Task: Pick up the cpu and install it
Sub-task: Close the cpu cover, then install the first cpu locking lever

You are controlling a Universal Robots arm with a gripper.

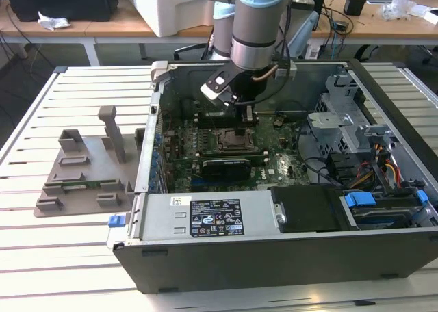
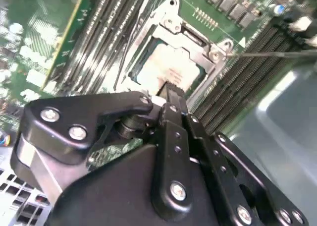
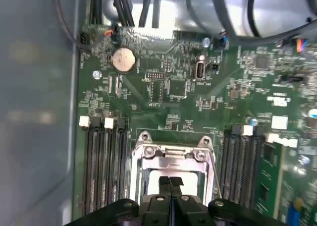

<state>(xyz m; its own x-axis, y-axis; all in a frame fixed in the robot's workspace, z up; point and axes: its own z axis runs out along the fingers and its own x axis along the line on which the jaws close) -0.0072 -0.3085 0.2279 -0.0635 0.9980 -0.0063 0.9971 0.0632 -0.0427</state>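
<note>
- One white slatted worktop point(image 1: 68, 257) carries the open case point(image 1: 274, 264); desks point(image 1: 102, 26) behind.
- The cpu point(image 2: 166, 67), a pale silver square, sits in the socket point(image 2: 171, 24).
- The hand point(image 3: 170, 181), fingers pressed together, is just over it.

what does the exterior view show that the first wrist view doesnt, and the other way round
Exterior view: the grey fixture plate beside the computer case, plus the arm. First wrist view: a round coin battery, and the cpu lying inside the socket frame. Both: that socket frame with the shut claw over it.
</note>
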